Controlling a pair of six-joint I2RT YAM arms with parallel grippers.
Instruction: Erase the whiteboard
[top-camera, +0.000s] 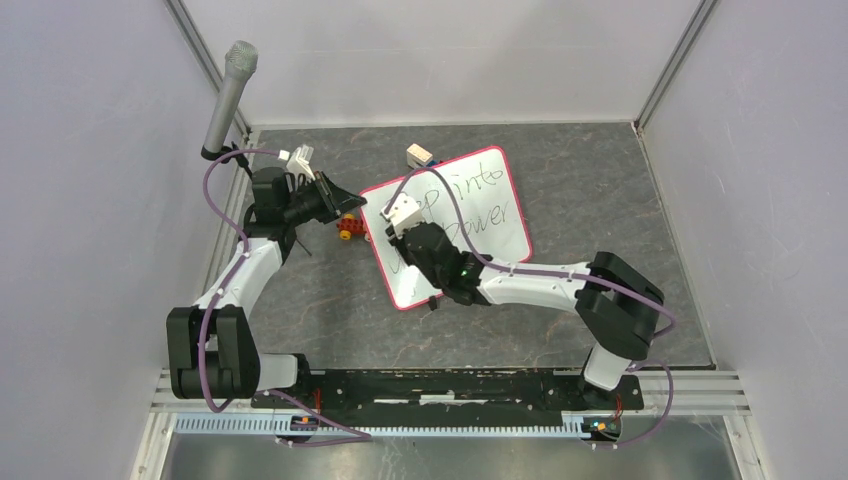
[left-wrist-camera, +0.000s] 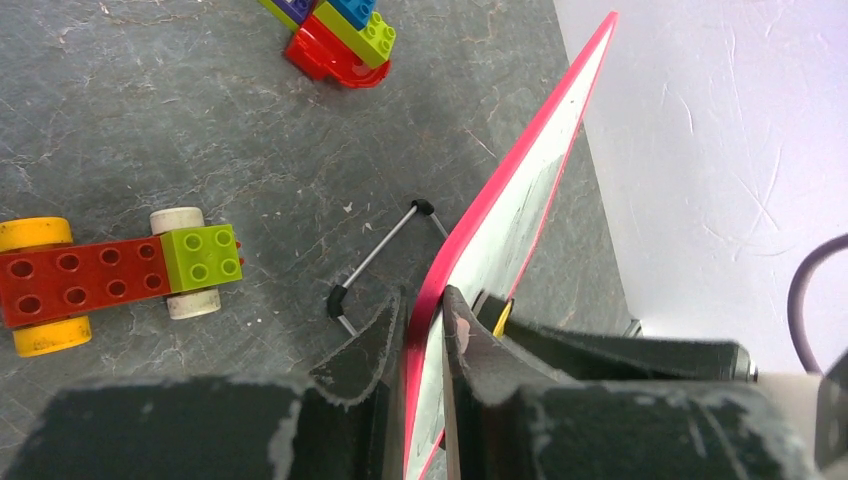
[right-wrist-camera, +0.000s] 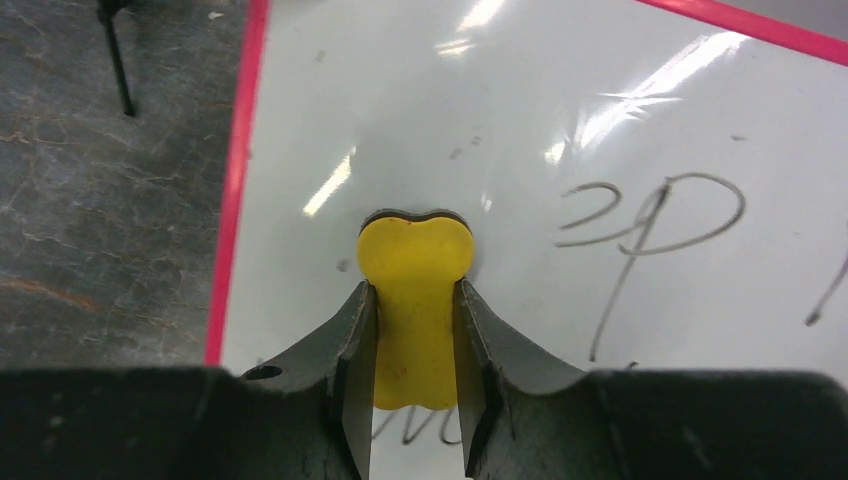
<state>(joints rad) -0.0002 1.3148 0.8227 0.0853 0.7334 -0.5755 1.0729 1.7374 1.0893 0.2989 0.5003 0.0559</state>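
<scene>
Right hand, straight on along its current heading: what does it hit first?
The whiteboard. The right hand is shut on a yellow eraser whose tip leads and looks to be at the white face, left of the writing; actual contact is hard to tell.

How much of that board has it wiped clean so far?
Partly done. The whiteboard looks clean around the yellow eraser, which the right claw presses on it. The left claw grips the board's edge. Black writing is left to wipe.
</scene>
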